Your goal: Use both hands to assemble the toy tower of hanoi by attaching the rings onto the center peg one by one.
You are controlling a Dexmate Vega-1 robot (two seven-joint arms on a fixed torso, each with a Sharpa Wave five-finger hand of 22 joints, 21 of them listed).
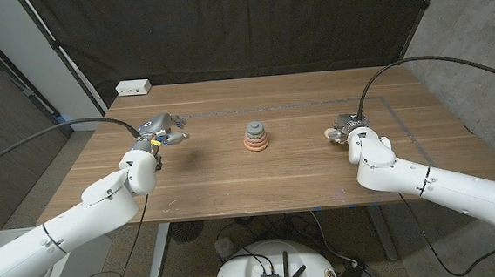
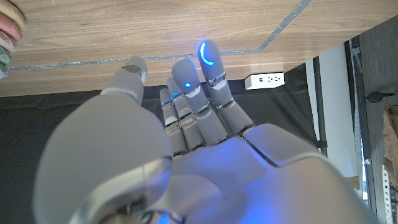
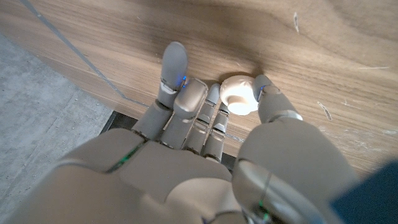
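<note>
wooden table point(image 1: 233, 183), tower point(image 1: 255, 137), right hand point(image 1: 345, 128) pinching ring point(image 3: 237, 94)

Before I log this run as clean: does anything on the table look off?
Nothing stands out. The stacked ring tower stands upright at the wooden table's middle; the right hand pinches a small cream ring.

No text, label or number is legible — anywhere.
</note>
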